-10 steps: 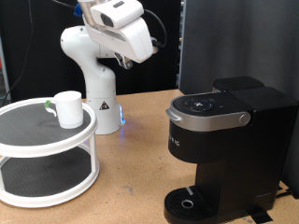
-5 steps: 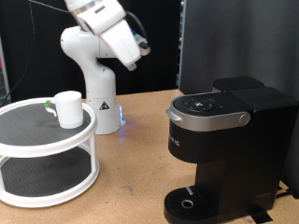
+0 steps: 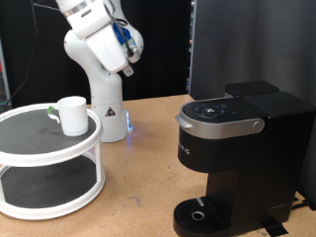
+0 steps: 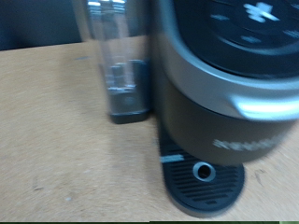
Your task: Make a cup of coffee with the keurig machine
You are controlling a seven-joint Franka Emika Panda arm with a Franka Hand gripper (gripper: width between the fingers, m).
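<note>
Cup (image 3: 71,114) on shelf, gripper in view.

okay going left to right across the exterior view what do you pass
Two-tier white round shelf → the cup on its top tier → white robot base → the keurig machine. The hand is in view above the base.
</note>
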